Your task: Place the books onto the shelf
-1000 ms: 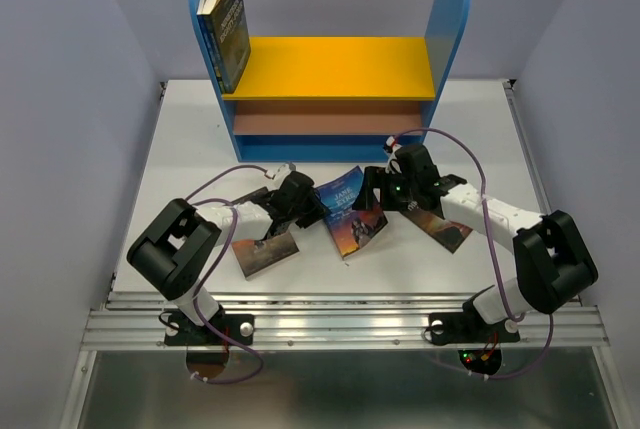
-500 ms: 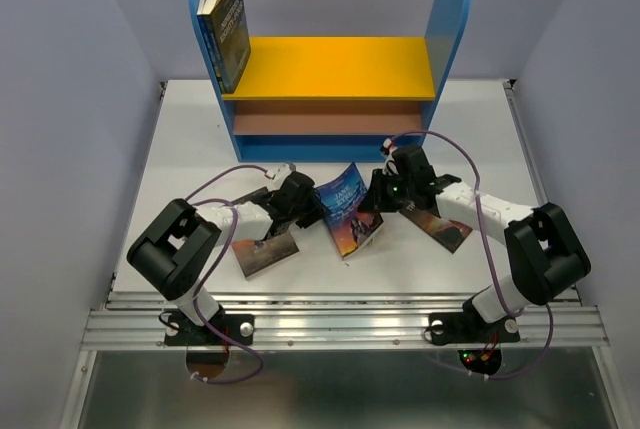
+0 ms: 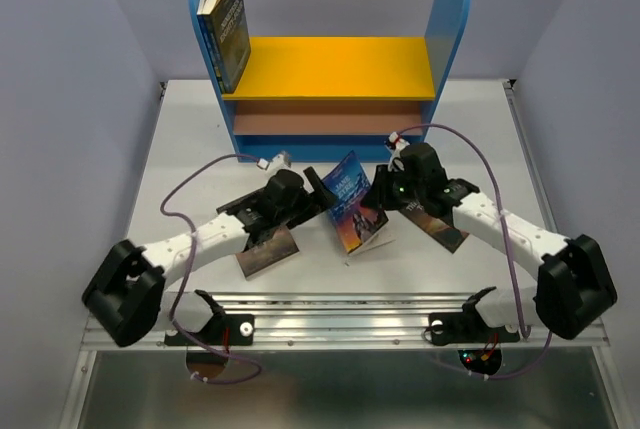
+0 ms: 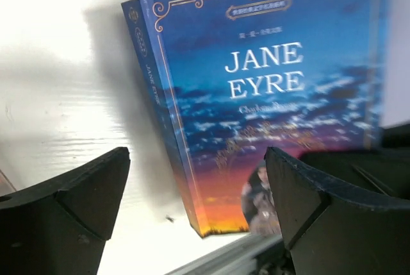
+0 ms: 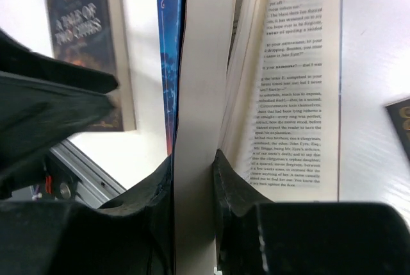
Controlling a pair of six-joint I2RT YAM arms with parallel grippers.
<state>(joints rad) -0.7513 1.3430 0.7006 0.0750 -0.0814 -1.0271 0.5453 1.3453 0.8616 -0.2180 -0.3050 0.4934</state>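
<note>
A blue-and-orange Jane Eyre book [image 3: 352, 207] stands tilted on the white table between the two arms. My right gripper [image 5: 194, 179] is shut on the front part of its pale page block [image 5: 198, 63], while the back pages [image 5: 301, 83] fan open to the right. My left gripper [image 4: 195, 179] is open just left of the cover [image 4: 256, 95], touching nothing. Another of the books [image 3: 225, 29] stands on the shelf's yellow board [image 3: 340, 67], leaning on the left blue panel.
A dark Tale of Two Cities book [image 3: 268, 249] lies flat below the left gripper, also showing in the right wrist view [image 5: 90, 44]. Another dark book [image 3: 445, 229] lies under the right forearm. The table's metal front rail [image 3: 340, 301] runs close in front of both.
The left gripper opened and let go of the Jane Eyre book, and its arm stretched higher and leftward. The right gripper closed on the book's pages, and the book now stands more upright.
</note>
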